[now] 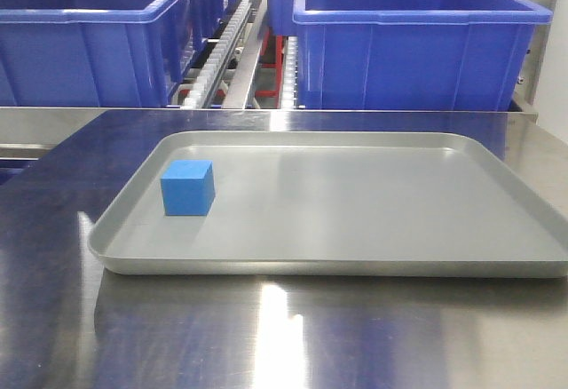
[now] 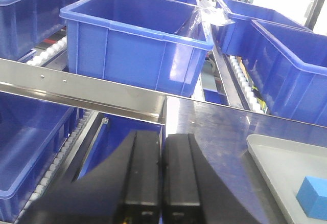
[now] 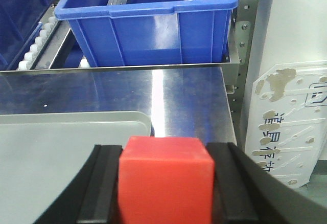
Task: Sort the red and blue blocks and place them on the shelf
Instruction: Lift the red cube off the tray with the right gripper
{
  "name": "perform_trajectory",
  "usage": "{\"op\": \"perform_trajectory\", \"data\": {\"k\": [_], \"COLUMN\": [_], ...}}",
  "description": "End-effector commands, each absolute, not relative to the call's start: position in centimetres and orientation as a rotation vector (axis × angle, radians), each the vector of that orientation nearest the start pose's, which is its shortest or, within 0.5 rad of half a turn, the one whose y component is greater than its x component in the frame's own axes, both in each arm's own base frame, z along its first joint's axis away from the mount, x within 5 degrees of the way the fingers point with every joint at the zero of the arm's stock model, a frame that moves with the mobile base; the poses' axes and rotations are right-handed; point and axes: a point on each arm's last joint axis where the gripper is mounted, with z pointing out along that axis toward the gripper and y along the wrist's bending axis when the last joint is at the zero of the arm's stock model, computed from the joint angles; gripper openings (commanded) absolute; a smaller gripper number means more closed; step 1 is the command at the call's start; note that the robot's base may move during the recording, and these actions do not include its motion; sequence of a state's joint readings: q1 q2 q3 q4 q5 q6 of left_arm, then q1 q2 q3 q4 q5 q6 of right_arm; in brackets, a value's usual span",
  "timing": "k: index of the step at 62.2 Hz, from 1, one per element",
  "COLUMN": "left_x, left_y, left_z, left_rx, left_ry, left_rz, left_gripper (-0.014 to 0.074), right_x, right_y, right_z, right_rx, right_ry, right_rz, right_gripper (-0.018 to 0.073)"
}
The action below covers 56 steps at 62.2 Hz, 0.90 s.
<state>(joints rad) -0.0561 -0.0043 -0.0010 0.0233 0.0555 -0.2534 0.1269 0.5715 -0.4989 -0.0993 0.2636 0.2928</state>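
Right gripper (image 3: 166,185) is clamped on the red block (image 3: 164,175), with one finger pressed against each side face. The corner of the grey tray (image 3: 61,147) and the steel table (image 3: 153,88) lie beyond the block. Left gripper (image 2: 162,175) is fully closed, fingers touching one another, with nothing between them; it sits at the table's left edge, near the shelf's brushed front rail (image 2: 76,88). The blue block (image 1: 188,187) rests flat on the tray floor near the tray's left rim, apart from both grippers. Large blue tubs (image 1: 413,43) stand on the shelf's white roller tracks (image 1: 213,60) behind the table.
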Motion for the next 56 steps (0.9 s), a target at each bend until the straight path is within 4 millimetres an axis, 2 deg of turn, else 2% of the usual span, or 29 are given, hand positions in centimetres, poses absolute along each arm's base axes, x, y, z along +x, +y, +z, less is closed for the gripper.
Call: {"op": "perform_trajectory", "data": {"k": [1,37,46,52,56], "left_x": [5.5,5.6,5.6,5.6,5.8], "left_y": [-0.3,-0.3,-0.4,-0.4,-0.6], "left_z": [20.6,20.6,20.5,21.7,23.3], "left_rx": [-0.132,-0.131,-0.076,-0.079,-0.070], "left_ry": [1.463,1.465,1.473,1.471,1.510], "left_rz": [-0.243,-0.245,-0.192,-0.217,-0.229], "left_gripper": [0.0135,0.0135,0.0135,0.0135,0.0135], "right_x": [12.2,12.2,12.2,12.2,12.2], "right_y": [1.3,1.3,1.3,1.3,1.3], "right_z": [33.0,33.0,33.0,33.0,33.0], "right_rx": [0.064,0.064,0.064,0.064,0.064], "right_ry": [1.698,1.698,1.698,1.698,1.698], "right_rz": [0.208,0.208,0.208,0.208,0.208], "right_gripper": [0.0056,0.0056,0.0056,0.0056,0.0056]}}
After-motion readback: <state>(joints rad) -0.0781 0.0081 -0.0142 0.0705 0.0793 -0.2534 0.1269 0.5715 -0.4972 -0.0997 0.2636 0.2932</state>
